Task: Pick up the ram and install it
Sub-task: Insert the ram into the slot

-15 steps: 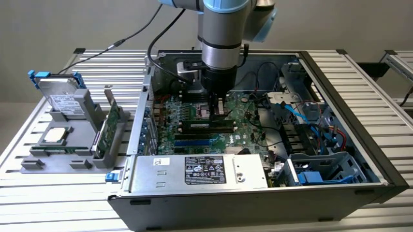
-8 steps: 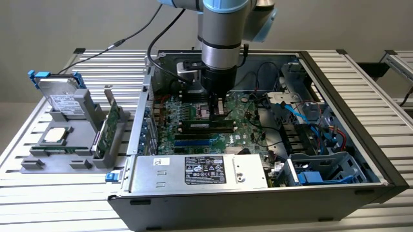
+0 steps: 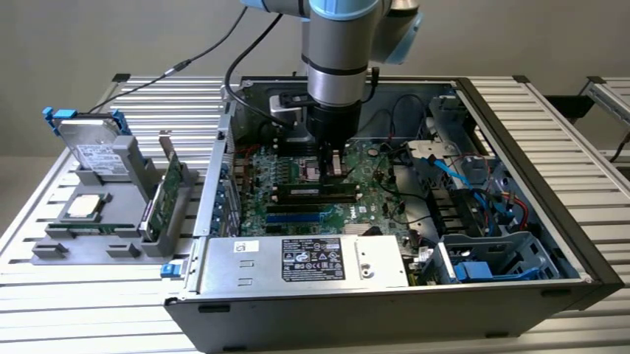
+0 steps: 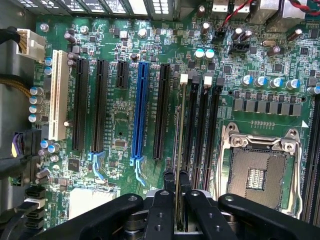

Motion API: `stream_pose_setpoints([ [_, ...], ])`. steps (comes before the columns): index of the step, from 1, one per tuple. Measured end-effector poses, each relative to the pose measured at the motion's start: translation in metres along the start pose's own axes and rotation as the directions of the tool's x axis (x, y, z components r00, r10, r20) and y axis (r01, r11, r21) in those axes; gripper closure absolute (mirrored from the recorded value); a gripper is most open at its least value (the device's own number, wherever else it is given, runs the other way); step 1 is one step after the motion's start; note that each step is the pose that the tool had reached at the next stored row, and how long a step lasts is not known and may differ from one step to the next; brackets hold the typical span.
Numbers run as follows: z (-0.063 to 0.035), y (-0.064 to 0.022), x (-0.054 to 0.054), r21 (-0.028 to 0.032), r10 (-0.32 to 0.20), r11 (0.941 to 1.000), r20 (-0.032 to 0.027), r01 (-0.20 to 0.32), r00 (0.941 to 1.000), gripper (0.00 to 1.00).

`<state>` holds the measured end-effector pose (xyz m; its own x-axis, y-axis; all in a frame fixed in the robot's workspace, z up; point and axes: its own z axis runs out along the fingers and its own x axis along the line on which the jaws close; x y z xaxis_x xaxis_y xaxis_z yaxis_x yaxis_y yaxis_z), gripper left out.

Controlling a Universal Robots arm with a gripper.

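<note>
1. Down inside the open computer case (image 3: 551, 214), the gripper (image 3: 330, 171) hangs low over the motherboard (image 4: 120, 125). It is nearly closed, its two black fingers (image 4: 169, 182) pinching the ram (image 4: 178, 150) between them.
2. From the wrist view the ram stands on its thin edge and reads as a narrow line, its flat faces against the fingers. Its long axis runs parallel to the black memory slots (image 4: 202, 135), and it sits over the slot nearest the long expansion slots. One end reaches toward a white latch (image 4: 183, 78).
3. From the exterior view the ram (image 3: 300, 190) lies lengthwise from that view's left to its right, down at board level. Whether it is seated cannot be told.
4. A blue expansion slot (image 4: 140, 110) and the open processor socket (image 4: 260, 170) flank the memory slots.
5. The power supply (image 3: 236, 258) carries a black-and-white label (image 3: 313, 259), its print too small to read.
6. On the desk (image 3: 59, 324), at the exterior view's left, a grey holder (image 3: 88, 251) carries a silver drive with blue clips (image 3: 88, 144) and a green card (image 3: 170, 184).
</note>
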<state>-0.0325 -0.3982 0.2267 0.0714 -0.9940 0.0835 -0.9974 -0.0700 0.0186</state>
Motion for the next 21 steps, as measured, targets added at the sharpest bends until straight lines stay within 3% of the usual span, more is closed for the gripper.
stream_pose_setpoints([
  [21, 0.0027, -0.0001, -0.0013, -0.0001, 0.014, 0.9999, -0.0005, -0.014, 0.9999, 0.87],
])
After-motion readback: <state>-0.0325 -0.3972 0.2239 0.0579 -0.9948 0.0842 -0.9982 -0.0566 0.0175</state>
